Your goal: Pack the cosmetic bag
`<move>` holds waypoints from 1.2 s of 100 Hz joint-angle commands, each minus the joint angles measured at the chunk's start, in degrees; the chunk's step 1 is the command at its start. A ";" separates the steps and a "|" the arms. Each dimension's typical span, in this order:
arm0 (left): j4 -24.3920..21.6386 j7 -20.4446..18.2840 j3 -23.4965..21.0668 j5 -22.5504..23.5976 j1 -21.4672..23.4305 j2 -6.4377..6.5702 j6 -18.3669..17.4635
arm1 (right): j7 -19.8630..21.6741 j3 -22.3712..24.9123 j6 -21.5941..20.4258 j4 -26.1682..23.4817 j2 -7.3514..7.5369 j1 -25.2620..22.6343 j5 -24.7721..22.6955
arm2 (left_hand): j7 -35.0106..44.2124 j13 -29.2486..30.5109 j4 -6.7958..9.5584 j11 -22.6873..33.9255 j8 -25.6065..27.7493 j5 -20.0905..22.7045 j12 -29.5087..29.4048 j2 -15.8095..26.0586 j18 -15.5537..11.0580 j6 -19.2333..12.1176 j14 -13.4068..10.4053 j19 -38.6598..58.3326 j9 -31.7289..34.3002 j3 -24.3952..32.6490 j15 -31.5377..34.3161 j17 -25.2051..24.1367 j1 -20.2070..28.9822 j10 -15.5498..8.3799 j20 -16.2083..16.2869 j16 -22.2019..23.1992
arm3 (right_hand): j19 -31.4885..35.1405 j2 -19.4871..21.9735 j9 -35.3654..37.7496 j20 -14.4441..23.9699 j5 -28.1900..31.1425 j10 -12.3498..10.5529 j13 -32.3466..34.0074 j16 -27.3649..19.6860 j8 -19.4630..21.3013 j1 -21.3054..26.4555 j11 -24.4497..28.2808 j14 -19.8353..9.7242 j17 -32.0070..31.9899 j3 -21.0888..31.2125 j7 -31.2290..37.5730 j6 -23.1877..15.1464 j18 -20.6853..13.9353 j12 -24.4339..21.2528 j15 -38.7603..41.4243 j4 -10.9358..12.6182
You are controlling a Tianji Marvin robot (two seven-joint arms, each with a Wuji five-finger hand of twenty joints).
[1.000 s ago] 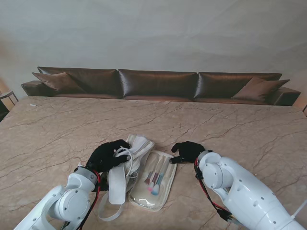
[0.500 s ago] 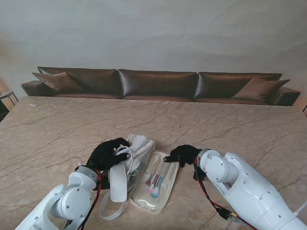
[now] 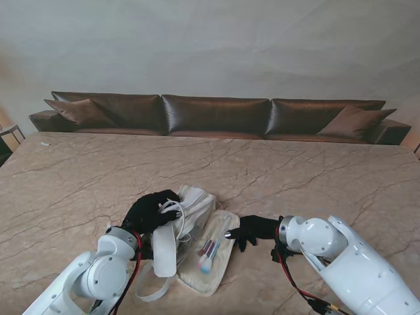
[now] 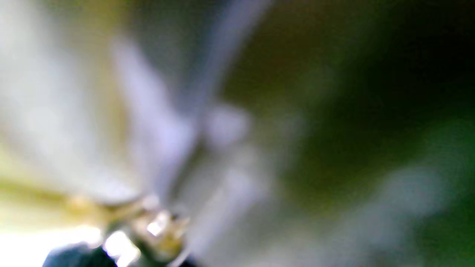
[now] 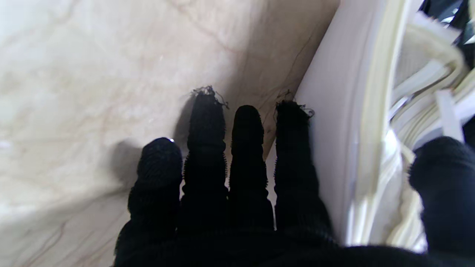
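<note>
The white cosmetics bag (image 3: 195, 205) lies open on the marble table (image 3: 315, 177), its strap trailing toward me. My left hand (image 3: 149, 211), in a black glove, is shut on the bag's rim and handle. The left wrist view is a blur of white fabric. Right of the bag lies a clear pouch (image 3: 216, 262) with several makeup brushes (image 3: 208, 252) inside. My right hand (image 3: 252, 228) holds the pouch's right edge. In the right wrist view its fingers (image 5: 245, 155) stretch over the marble beside the pouch (image 5: 334, 111) and the thumb (image 5: 441, 185) sits on the pouch's other face.
A long brown leather sofa (image 3: 216, 115) with cushions runs along the table's far edge. A white loose strap (image 3: 152, 289) lies close to my left forearm.
My right hand moved from the pouch's far end nearer to me, onto its right edge. The pouch slid and tilted toward the bag. The left hand barely moved.
</note>
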 commanded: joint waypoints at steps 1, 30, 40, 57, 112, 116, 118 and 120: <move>-0.97 -0.21 0.26 -0.11 -0.02 -0.46 0.13 | 1.28 -1.31 -1.06 0.89 0.21 -0.90 -0.46 | 13.29 4.70 2.86 0.55 4.02 7.06 -0.85 7.40 -0.28 -4.61 -5.94 2.34 1.40 10.54 3.57 1.40 7.85 -7.69 -0.30 -0.53 | -3.01 -2.63 -0.46 -0.18 -1.14 -0.09 -1.65 -0.81 -0.84 0.33 -1.07 2.51 -1.35 0.48 -0.46 -0.67 1.06 -1.06 -3.93 0.69; -2.38 -2.21 0.75 -2.00 0.21 -0.22 -0.63 | -0.22 -4.05 -7.23 2.21 -0.31 0.34 3.34 | 13.09 4.62 2.88 0.45 3.98 6.64 -0.80 7.68 0.56 -4.59 -5.15 1.93 1.26 10.27 3.42 1.23 7.78 -7.93 -0.38 -0.47 | -5.27 -2.10 -1.51 -0.31 -4.74 -1.55 -2.50 -2.34 -1.64 6.52 -2.15 1.22 -2.97 2.79 -1.01 -2.19 1.06 -2.78 -6.98 1.93; -2.96 -5.24 0.69 -4.47 0.33 0.18 -1.00 | -1.64 -4.04 -7.37 1.76 -0.75 0.14 4.00 | 13.00 4.35 3.14 0.36 3.72 5.89 -0.59 8.19 1.87 -4.58 -4.04 0.55 0.96 9.39 2.03 0.86 8.10 -8.16 -0.90 -0.23 | -5.03 -0.91 -1.11 0.34 -4.86 -1.36 -1.89 -2.16 -2.23 6.47 -1.32 1.47 -2.27 9.61 -0.20 -2.21 1.28 -3.02 -6.43 2.36; -3.22 -8.76 0.78 -8.19 0.29 0.63 -1.60 | -3.06 -3.66 -8.34 1.07 -1.30 -0.23 5.82 | 12.43 4.07 3.56 0.26 2.76 4.68 -0.43 8.62 3.49 -4.11 -2.33 0.27 0.82 8.28 0.53 -1.13 8.49 -7.87 -0.57 0.83 | -4.04 -0.65 0.07 0.65 -4.71 -1.05 -0.90 -1.79 -2.75 5.64 -0.60 1.78 -1.64 17.88 0.48 -2.21 1.83 -3.01 -5.21 2.09; -3.72 -9.63 0.95 -8.75 -0.23 0.77 -1.87 | -1.24 -0.94 -10.17 -3.53 -0.64 -2.98 8.36 | 10.87 1.39 3.45 -4.01 -2.55 1.08 0.68 8.56 5.89 -4.13 0.93 -0.44 0.58 4.19 -4.31 -6.73 9.21 -7.54 1.47 5.82 | 0.31 -2.93 8.17 1.27 3.96 1.22 5.97 -1.63 -2.80 3.43 -2.11 3.83 3.99 7.35 3.04 -2.38 3.98 -5.48 -3.41 0.78; -3.72 -9.66 0.94 -9.16 -0.30 0.72 -1.72 | -1.59 -0.79 -10.06 -3.68 -0.74 -3.14 8.28 | 9.26 0.33 2.97 -6.97 -5.25 -1.29 1.11 7.66 6.46 -3.92 1.71 -1.03 1.08 3.31 -5.10 -8.23 7.90 -6.68 2.40 6.52 | 1.44 -3.13 9.98 1.35 5.38 1.41 7.59 -1.62 -2.82 4.29 -2.07 3.96 5.36 7.72 3.42 -2.18 4.20 -5.80 -2.91 0.77; -3.68 -9.65 0.95 -9.36 -0.36 0.70 -1.69 | -1.94 -0.77 -9.94 -3.72 -0.83 -3.21 8.20 | 8.99 -0.11 2.78 -8.40 -6.73 -2.52 1.55 6.94 6.68 -3.86 2.03 -1.28 1.46 2.94 -5.41 -8.83 7.05 -6.31 2.78 6.69 | 1.79 -3.11 10.81 1.33 6.13 1.47 8.33 -1.59 -2.81 4.80 -1.95 4.06 5.85 8.06 3.66 -2.04 4.21 -5.88 -2.63 0.79; -3.64 -9.68 0.96 -9.61 -0.43 0.68 -1.67 | -2.27 -0.79 -9.85 -3.69 -0.92 -3.22 8.15 | 8.25 -0.84 2.86 -9.42 -8.35 -4.07 1.99 6.54 6.92 -3.22 2.56 -1.65 1.75 2.66 -5.77 -9.89 5.17 -6.03 3.15 6.85 | 2.07 -3.03 11.41 1.33 6.67 1.52 8.78 -1.57 -2.81 5.17 -1.85 4.13 6.20 8.42 3.82 -1.98 4.32 -5.94 -2.47 0.80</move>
